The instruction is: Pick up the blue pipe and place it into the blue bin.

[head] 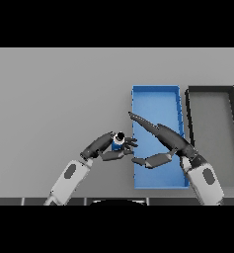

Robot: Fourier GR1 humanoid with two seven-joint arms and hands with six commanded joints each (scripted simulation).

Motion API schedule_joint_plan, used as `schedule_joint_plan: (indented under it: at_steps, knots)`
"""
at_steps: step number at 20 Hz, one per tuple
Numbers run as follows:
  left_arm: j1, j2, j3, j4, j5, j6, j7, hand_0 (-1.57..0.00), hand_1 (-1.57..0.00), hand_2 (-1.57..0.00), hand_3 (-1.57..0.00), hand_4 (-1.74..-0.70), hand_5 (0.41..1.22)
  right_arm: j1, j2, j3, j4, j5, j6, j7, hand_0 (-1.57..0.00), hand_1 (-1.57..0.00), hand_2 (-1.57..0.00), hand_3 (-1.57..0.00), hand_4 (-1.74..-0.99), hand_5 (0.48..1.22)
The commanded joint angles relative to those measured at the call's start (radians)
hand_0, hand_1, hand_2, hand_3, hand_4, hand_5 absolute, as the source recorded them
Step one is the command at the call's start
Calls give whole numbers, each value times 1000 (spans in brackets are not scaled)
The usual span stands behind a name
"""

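Note:
The blue pipe (118, 141) is a short blue piece with a pale ring end, held just left of the blue bin's left wall. My left hand (102, 147) comes in from the lower left and has its fingers and thumb curled round the pipe. The blue bin (156, 101) is a long rectangular tray right of centre. My right hand (165, 139) is over the bin, open, its fingers stretched toward the upper left and its thumb pointing left, close to the pipe but apart from it.
A dark grey bin (189, 106) stands right beside the blue bin, at the right edge of the table. The grey table (54, 94) stretches wide to the left and back.

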Motion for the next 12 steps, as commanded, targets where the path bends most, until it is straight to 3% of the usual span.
schedule_joint_plan:
  at_steps: [1, 8, 11, 12]
  knots:
    - [-4, -4, 6, 3, 1, -3, 1, -1571, -1571, -1571, -1571, -1475, 1221, -14, 7, 14, 7, -33, 13, 28, 1, 1, 0, 1, -1232, 525]
    - [9, -15, 31, 3, 16, -64, 2, -1571, -1571, -1571, -1571, -1476, 1221, -139, 87, 107, 128, -14, 83, 68, 1, 1, 1, 1, -1192, 514]
    - [-8, -22, 49, 15, 30, -96, 9, -1571, -1571, -1571, -1571, -1459, 1221, -207, 131, 128, 185, -16, 91, 100, 1, 1, -1, 1, -1208, 512]
    - [-6, -25, 49, 13, 22, -99, -17, -1571, -1571, -1571, -1571, -1454, 1221, -226, 144, 138, 193, -14, 91, 114, 1, -9, -20, 1, -1214, 511]
